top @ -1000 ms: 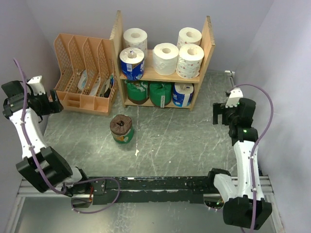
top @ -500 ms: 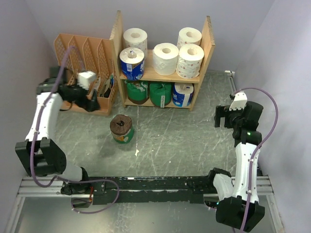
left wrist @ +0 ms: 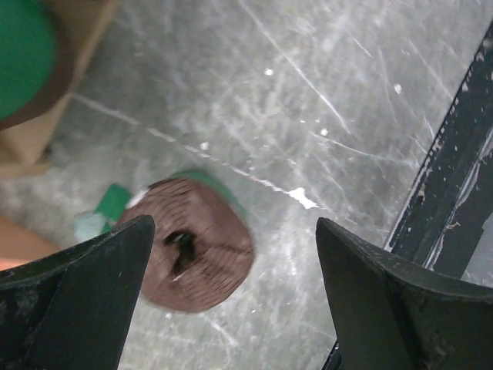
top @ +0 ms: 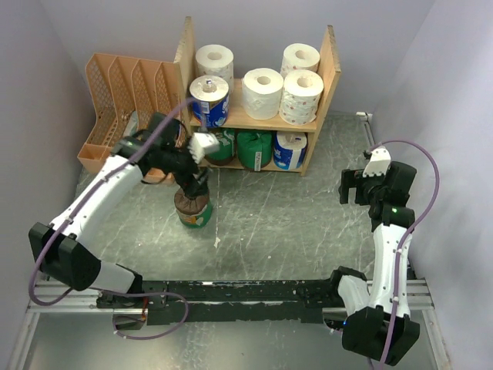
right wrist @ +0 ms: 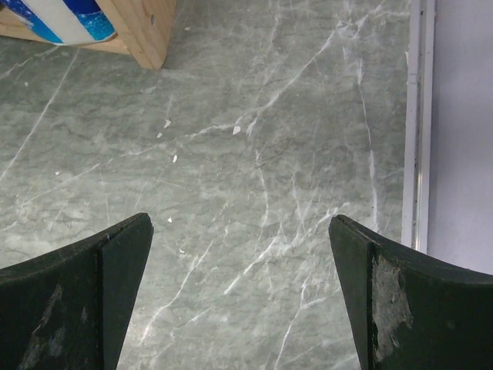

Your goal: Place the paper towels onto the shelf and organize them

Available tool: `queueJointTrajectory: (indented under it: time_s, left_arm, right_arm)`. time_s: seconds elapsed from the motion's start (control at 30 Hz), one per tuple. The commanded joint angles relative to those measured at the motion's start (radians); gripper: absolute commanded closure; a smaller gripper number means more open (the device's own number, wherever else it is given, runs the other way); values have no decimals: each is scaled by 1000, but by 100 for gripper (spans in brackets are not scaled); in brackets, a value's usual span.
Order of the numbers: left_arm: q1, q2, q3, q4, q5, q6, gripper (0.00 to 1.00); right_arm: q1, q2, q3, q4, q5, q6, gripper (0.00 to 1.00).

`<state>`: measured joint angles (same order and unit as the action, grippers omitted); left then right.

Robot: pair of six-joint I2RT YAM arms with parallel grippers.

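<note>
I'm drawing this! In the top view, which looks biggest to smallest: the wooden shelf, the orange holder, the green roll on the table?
Largest: wooden shelf
Next: orange holder, partly behind the left arm
Smallest: green roll

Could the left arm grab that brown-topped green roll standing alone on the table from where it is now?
Probably yes. The left gripper hangs open right above the brown-topped roll, which stands alone on the table with nothing touching it. The roll sits a little off centre under the gripper, so a small shift may help.

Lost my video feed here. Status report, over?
Left gripper open, above the loose roll on the table. Right gripper open, over the table by the shelf. Nothing blocking the roll.
</note>
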<state>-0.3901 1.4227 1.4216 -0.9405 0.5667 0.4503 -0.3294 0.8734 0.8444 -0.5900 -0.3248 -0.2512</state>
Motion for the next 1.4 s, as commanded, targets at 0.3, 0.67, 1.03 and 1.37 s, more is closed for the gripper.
queueJointTrajectory:
  time_s: [0.3,0.67,1.03,1.37]
  left_arm:
    - [-310,-17,-239,160,-480,-142,3]
    - [-334,-160,-322,197,-678,-144,1]
    - [-332,-182,-397,223,-617,-115,3]
    - [-333,-153,-410,244,-630,-156,3]
  right_arm:
    - [-26,-5,-9,1,-27,-17,0]
    - [-26,8,-9,-1,-34,-20,0]
    - [-26,14,-8,-5,-40,-22,0]
    - [-26,22,-8,-8,-49,-25,0]
